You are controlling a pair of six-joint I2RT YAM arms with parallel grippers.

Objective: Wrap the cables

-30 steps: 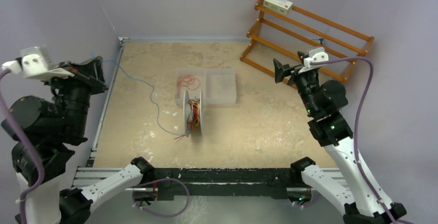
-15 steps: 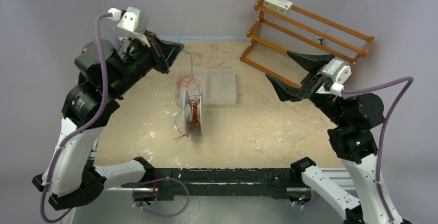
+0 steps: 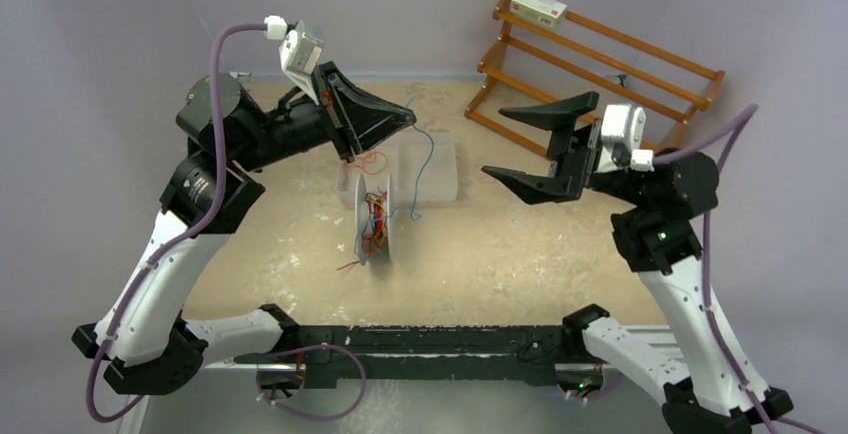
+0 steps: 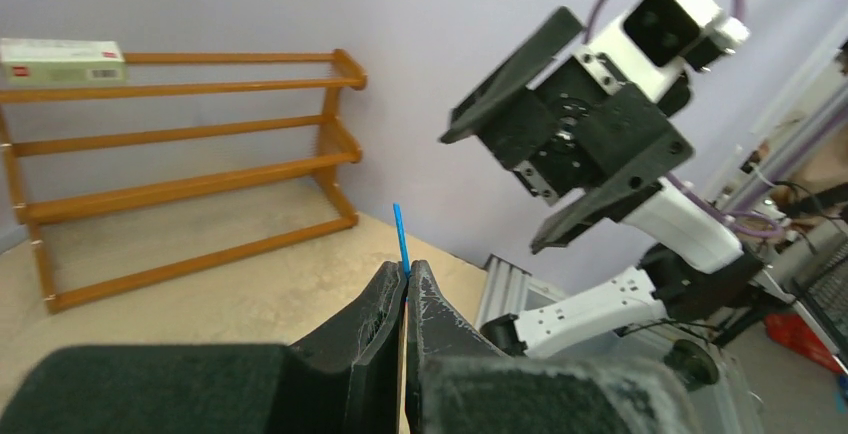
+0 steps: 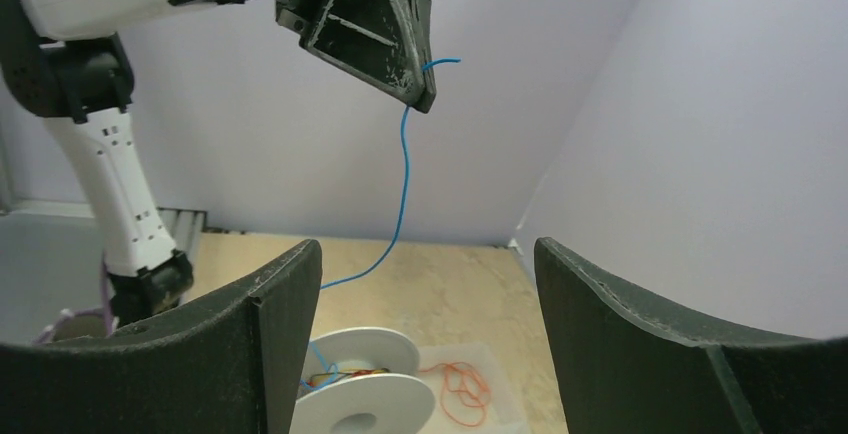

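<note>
The work surface is a mottled beige table (image 3: pixel 520 244) enclosed by plain lavender walls, with a black rail along the near edge. A wooden rack (image 3: pixel 600 54) stands at the far right corner and carries a small box (image 3: pixel 538 4) on its top shelf. A clear tray (image 3: pixel 440 169) sits mid-table, with a white spool (image 3: pixel 388 219) standing on edge just in front of it. The left pincer (image 3: pixel 410 114) is raised above the tray, its jaws pressed fully together on the blue cable (image 3: pixel 431 149), a short tip of which sticks out past the fingertips in the left wrist view. From that grip the blue cable hangs down in loose curves to the spool. The right pincer (image 3: pixel 493 142) is held in the air to the right of the tray, jaws spread wide and holding nothing, facing the left pincer and the hanging strand, well apart from both. Red-orange cables (image 3: pixel 370 162) lie curled in the tray's left half; more are bunched on the spool's core.
</note>
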